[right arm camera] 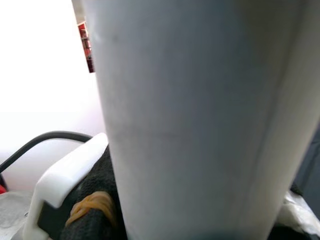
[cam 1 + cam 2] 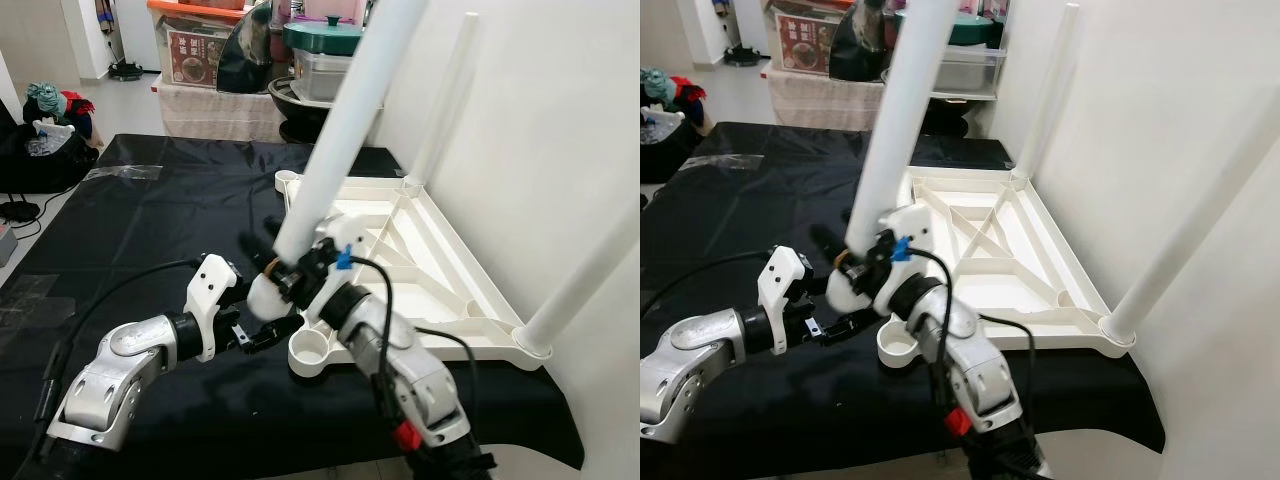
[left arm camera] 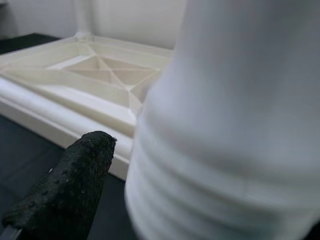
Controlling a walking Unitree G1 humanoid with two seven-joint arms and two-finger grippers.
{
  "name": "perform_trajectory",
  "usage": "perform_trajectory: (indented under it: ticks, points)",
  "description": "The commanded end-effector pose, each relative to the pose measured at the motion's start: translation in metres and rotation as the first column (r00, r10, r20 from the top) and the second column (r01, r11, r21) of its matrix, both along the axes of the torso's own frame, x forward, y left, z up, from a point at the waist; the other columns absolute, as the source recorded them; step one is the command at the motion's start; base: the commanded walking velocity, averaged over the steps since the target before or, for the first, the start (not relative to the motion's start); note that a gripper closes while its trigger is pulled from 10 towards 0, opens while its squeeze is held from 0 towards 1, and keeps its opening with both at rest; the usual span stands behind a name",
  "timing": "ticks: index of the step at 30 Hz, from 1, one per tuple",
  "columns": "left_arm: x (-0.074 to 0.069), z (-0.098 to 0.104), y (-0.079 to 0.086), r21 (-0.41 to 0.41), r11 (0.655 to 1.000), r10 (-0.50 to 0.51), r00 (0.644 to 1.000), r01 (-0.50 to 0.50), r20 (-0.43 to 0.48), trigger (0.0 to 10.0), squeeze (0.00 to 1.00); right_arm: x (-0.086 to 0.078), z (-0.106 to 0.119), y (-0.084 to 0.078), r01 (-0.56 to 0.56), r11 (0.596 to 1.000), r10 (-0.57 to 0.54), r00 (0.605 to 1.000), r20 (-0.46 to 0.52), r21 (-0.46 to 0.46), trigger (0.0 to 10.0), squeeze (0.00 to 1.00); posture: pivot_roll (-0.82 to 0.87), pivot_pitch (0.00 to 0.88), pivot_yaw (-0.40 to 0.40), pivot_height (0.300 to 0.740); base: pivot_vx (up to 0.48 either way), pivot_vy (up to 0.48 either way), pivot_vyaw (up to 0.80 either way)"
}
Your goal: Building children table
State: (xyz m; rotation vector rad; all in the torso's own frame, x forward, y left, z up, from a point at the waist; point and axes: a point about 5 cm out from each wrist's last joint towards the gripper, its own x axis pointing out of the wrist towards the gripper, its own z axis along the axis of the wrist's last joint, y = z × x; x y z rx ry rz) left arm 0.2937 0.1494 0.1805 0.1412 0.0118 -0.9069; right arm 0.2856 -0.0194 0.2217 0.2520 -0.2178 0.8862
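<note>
Clamped in my right gripper [image 2: 290,262], the third leg [image 2: 340,120] hangs tilted above the tabletop's [image 2: 400,250] empty near socket [image 2: 312,350], my left gripper [image 2: 262,335] spread beside its threaded end; two legs stand fitted.

**White plastic on black cloth**

The table leg [image 2: 345,120] is plain white, and the upturned tabletop [image 2: 420,250] a creamy white. Both lie against a glossy black sheet [image 2: 150,210]. The 2 arms are silver with white housings; the left gripper [image 2: 262,335] has black fingers [image 3: 65,195]. A small blue clip [image 2: 342,262] marks the right wrist, a red tag [image 2: 403,437] its forearm.
</note>
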Motion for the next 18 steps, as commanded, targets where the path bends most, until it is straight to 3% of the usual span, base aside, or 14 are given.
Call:
perform_trajectory:
  ticks: [1, 12, 13, 14, 18]
  points:
    - [0.000, -0.002, -0.005, -0.009, 1.000, -0.029, 1.000, 0.029, -0.005, 10.0, 0.00, -0.002, 0.001, -0.001, -0.007, 1.000, 0.007, 1.000, -0.002, 0.006, 0.0, 0.00, 0.13, 0.000, -0.092, 0.740, 0.000, 0.000, 0.00]
    - [0.001, -0.001, -0.015, 0.001, 0.998, -0.062, 0.998, 0.062, 0.016, 10.0, 0.00, 0.000, -0.005, -0.002, -0.007, 1.000, 0.007, 1.000, -0.023, -0.024, 0.0, 0.00, 0.12, 0.000, -0.089, 0.740, 0.000, 0.000, 0.00]
    - [0.001, -0.001, -0.014, -0.001, 0.998, -0.063, 0.998, 0.063, 0.015, 4.2, 0.00, 0.000, -0.005, -0.002, -0.007, 1.000, 0.006, 1.000, -0.024, -0.026, 0.0, 0.00, 0.12, 0.000, -0.089, 0.740, 0.000, 0.000, 0.00]
    - [0.000, -0.001, -0.014, -0.007, 0.998, -0.064, 0.998, 0.064, 0.015, 3.4, 0.00, 0.000, -0.006, -0.002, -0.009, 1.000, 0.008, 1.000, -0.026, -0.030, 0.0, 0.00, 0.12, 0.000, -0.090, 0.740, 0.000, 0.000, 0.00]
    - [0.000, 0.000, -0.013, -0.010, 0.998, -0.060, 0.998, 0.060, 0.020, 3.2, 0.00, -0.001, -0.007, -0.002, -0.013, 0.999, 0.012, 0.999, -0.030, -0.035, 0.0, 0.00, 0.12, 0.000, -0.092, 0.740, 0.000, 0.000, 0.00]
